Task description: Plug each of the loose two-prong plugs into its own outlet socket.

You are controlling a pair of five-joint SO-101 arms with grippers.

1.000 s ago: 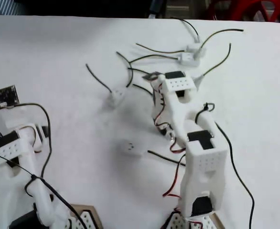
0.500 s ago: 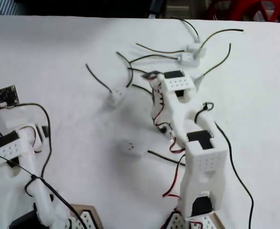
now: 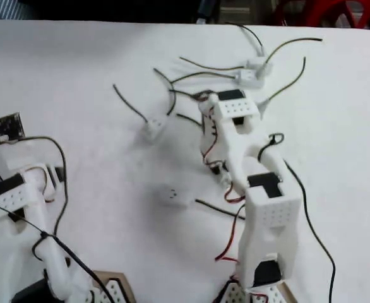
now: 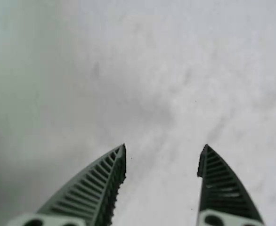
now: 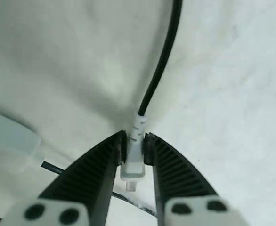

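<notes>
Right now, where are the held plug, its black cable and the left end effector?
plug (image 5: 133,162), right wrist view, on its white body.
black cable (image 5: 161,63), right wrist view, middle of the visible run.
left end effector (image 4: 164,147), left wrist view, midway between its open fingertips.

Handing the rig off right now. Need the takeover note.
Right hand: shut on a white plug with a black cord.
Left hand: open above bare table, holding nothing.
High view: a pair of white blocks at the far side, a lone block near mid-table, a faint block nearer the arms.
Done: one plug gripped. Left: seat it, then the others; mated pairs can't be confirmed.
</notes>
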